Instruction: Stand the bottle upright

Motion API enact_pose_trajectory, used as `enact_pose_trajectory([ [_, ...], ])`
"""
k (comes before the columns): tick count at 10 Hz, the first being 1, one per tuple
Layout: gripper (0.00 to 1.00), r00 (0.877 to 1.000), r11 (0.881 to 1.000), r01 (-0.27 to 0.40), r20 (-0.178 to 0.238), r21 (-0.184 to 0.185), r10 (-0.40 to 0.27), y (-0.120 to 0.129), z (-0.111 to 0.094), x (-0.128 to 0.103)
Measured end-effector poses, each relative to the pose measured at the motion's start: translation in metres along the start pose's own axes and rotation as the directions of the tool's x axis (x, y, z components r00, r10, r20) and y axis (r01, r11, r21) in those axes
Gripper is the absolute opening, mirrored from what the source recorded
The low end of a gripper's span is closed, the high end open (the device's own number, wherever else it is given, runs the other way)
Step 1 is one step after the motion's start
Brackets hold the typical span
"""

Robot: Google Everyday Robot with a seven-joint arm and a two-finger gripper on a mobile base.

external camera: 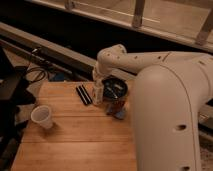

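Note:
The bottle (98, 94), slim and pale whitish, is on the wooden table (75, 140) near its far edge and looks roughly upright. My gripper (97, 82) comes down from the white arm (115, 56) right over the bottle's top and hides its upper part. Whether it holds the bottle cannot be made out.
A dark reddish-brown thing with a blue base (116, 97) stands just right of the bottle. Two dark narrow bars (83, 95) lie just left of it. A white paper cup (42, 116) stands at the left. My white body (170, 120) fills the right side. Cables (35, 75) lie beyond the table.

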Motion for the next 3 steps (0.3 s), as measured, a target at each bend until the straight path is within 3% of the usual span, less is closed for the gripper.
enact_pose_trajectory([
  [3,0.36,0.999,0.999,0.033,-0.003,-0.013,-0.033,0.015,0.0,-0.006],
])
